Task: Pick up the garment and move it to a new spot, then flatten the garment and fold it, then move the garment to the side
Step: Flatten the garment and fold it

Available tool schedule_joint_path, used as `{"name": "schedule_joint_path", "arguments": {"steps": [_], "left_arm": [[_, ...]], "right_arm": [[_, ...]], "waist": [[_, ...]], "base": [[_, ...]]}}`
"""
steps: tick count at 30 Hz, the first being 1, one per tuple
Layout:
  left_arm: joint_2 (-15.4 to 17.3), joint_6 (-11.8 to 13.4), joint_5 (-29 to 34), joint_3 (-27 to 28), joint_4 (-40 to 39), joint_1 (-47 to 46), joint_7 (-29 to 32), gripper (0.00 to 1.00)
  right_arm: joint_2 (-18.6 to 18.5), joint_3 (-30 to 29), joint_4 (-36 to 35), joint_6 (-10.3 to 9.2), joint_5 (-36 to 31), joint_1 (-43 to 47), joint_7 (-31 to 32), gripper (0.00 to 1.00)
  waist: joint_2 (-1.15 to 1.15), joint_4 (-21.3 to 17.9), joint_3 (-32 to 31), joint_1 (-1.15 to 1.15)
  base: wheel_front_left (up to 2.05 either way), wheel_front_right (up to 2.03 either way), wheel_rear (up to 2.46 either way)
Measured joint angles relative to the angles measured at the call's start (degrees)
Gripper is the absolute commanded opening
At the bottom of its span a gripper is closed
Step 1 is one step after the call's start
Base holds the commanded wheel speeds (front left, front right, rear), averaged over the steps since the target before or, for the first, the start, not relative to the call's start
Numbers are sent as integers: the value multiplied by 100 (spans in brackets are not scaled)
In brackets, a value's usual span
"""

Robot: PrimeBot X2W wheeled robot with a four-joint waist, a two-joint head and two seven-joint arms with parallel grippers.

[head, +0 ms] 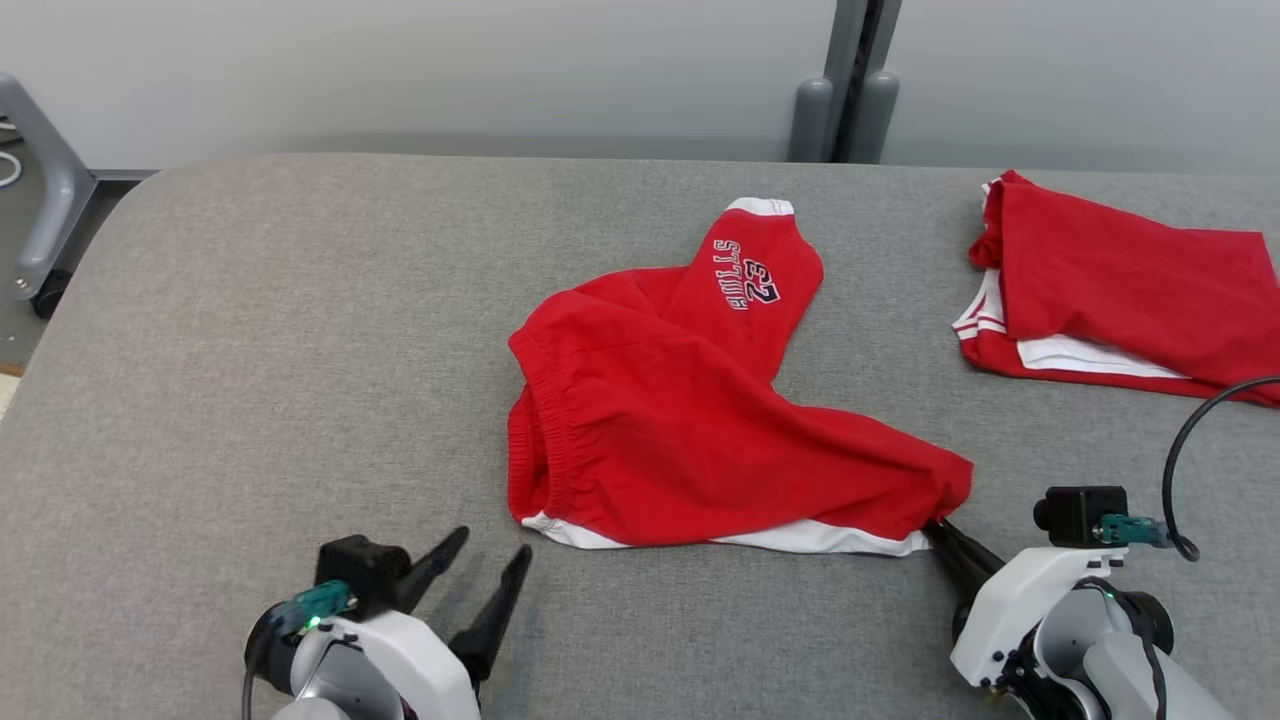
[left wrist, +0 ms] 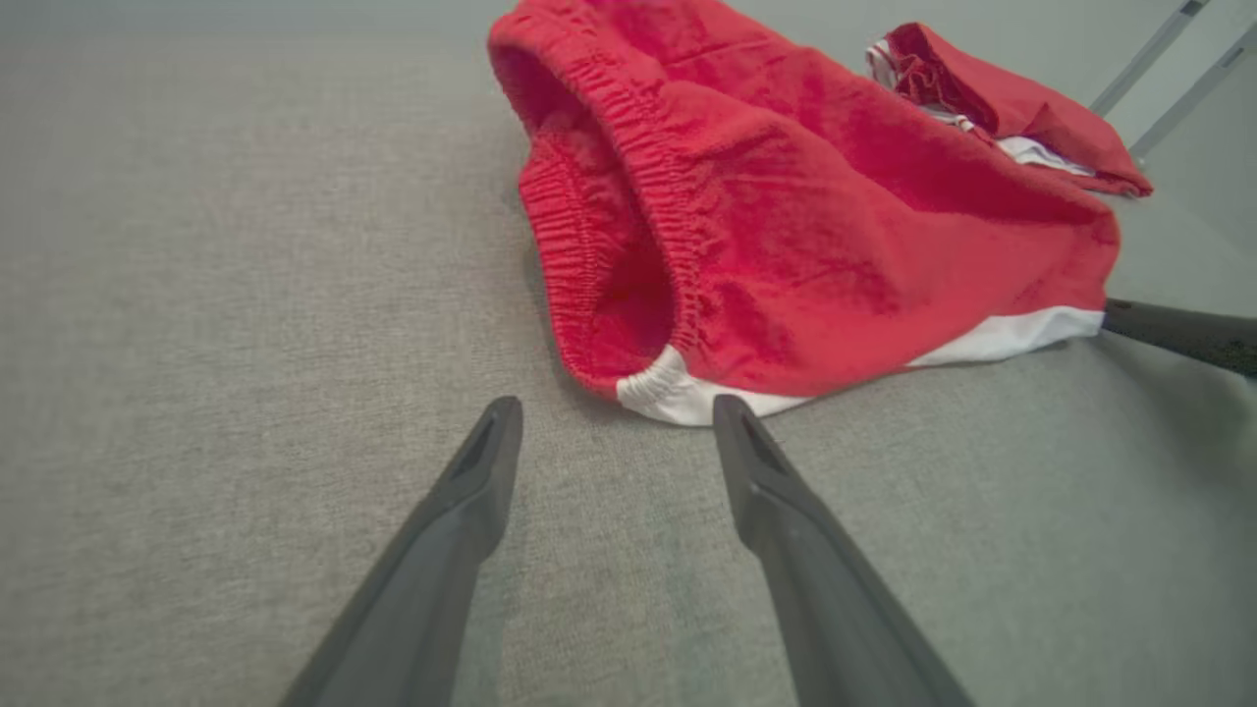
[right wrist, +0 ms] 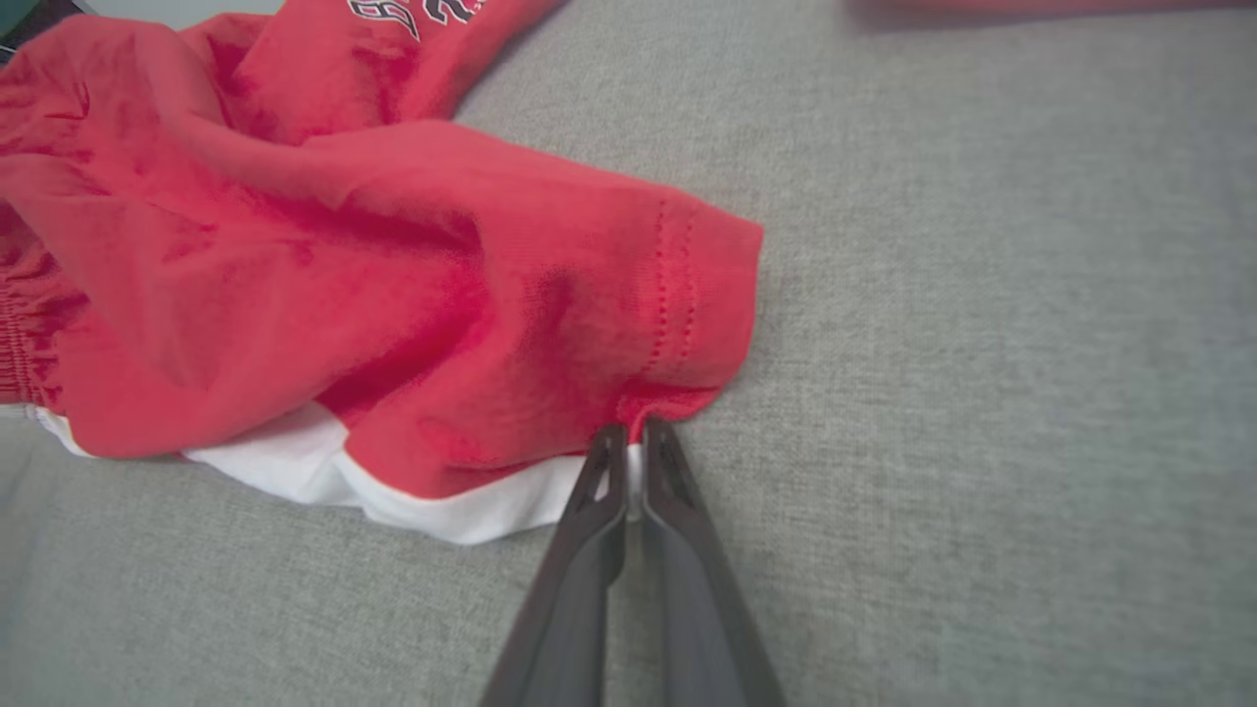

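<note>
The garment (head: pixel 680 430), a pair of red shorts, lies crumpled in the middle of the grey table (head: pixel 250 350). One leg, with its printed lettering (head: pixel 745 275), is flung toward the far side, and the other runs out to the near right. And there's the grip: the right gripper (right wrist: pixel 628 437) is clenched on that near leg's hem corner, with a sliver of the white trim (head: pixel 820 540) caught between its tips. It's a thin bite, right at the edge by the look of it. Over on the other side the left gripper (left wrist: pixel 614 417) sits low over the table, jaws spread wide and holding nothing, its tips just short of the gathered waistband (left wrist: pixel 628 245) corner. For a clean pick-up I'd want that left one to slide in and take the waistband through both layers before any lift. Then both arms should rise together and evenly, so the cloth hangs between them rather than dragging from one corner. A one-sided pull risks the hem slipping out. Steer the carry clear of the folded red clothes (head: pixel 1130 280) at the far right, which lie well apart from the shorts.
</note>
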Motion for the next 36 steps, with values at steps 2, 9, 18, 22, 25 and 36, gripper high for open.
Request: {"name": "schedule_joint_path", "arguments": {"steps": [2, 9, 18, 22, 25, 36], "left_arm": [[171, -1, -40, -311, 52, -104, 226, 100], [488, -1, 2, -951, 296, -676, 331, 100], [662, -1, -227, -1675, 788, -1159, 354, 100], [671, -1, -216, -1826, 1078, -1334, 233, 100], [654, -1, -298, -2098, 1160, -1396, 212, 93], [700, -1, -630, -2763, 1462, -1784, -131, 0]], "right_arm": [[3, 65, 11, 0, 54, -18, 2, 0], [-11, 244, -9, 2, 226, -59, -62, 0], [-40, 433, -43, 2, 424, -118, -159, 0], [-49, 500, -38, 1, 485, -129, -207, 0], [-59, 543, -33, 1, 543, -136, -227, 0], [-105, 730, -87, 0, 764, -148, -398, 0]], "waist": [[0, -48, 2, 0], [0, -209, 26, 0], [0, -404, 67, 0], [0, -428, 83, 0], [0, -422, 83, 0], [0, -375, 55, 0]], "base": [[0, 0, 0], [0, 0, 0], [0, 0, 0], [0, 0, 0], [0, 0, 0], [0, 0, 0]]}}
